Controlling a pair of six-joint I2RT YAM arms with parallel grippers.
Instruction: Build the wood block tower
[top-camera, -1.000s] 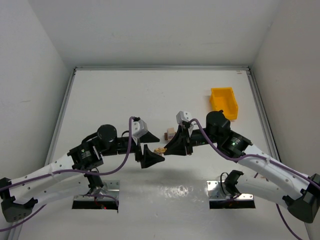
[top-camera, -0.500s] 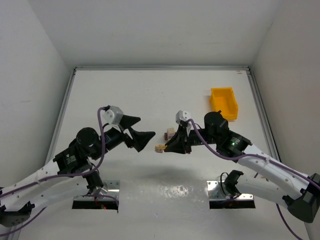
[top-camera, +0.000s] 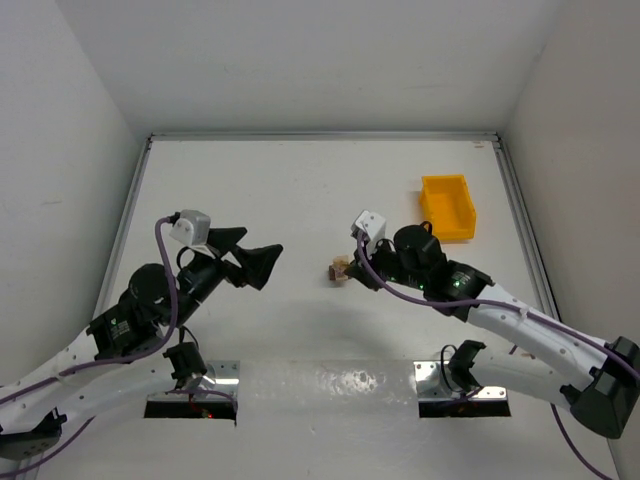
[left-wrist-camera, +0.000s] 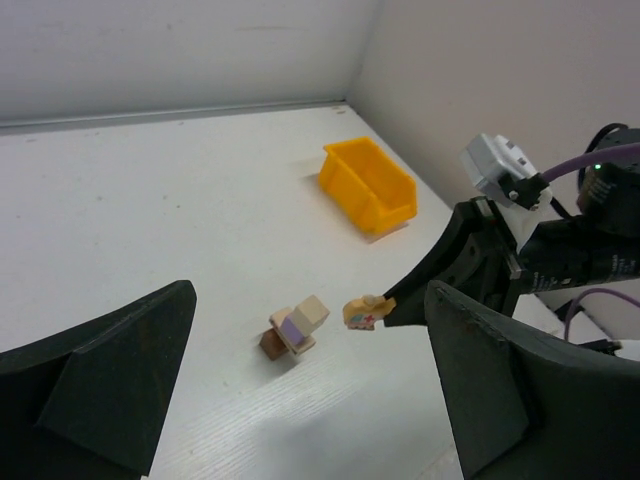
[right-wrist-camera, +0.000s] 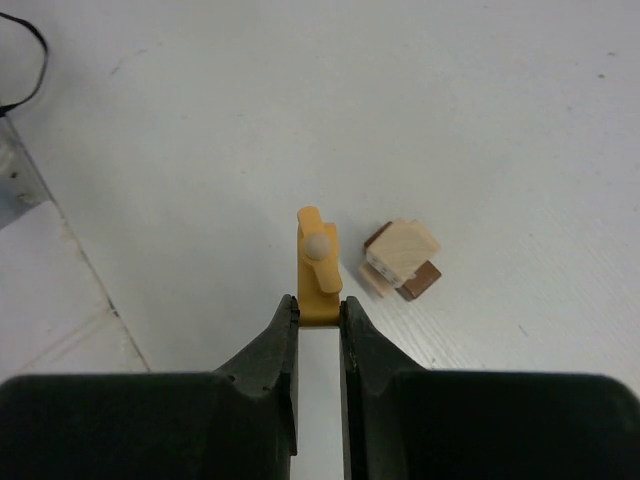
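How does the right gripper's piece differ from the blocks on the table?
The held piece is yellowish, oblong, with a round knob, pinched in the right gripper; the block stack stands free on the table. The held piece is single; the block stack layers a light block over a brown one. The stacked blocks look wooden.

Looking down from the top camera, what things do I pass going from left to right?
The left gripper → the pile of little wooden blocks → the yellow bin.

Left gripper (top-camera: 254, 252) withdrawn leftward, opened wider; right gripper (right-wrist-camera: 319, 306) carried tan block (right-wrist-camera: 318, 262) beside stack (right-wrist-camera: 402, 258), lowered.
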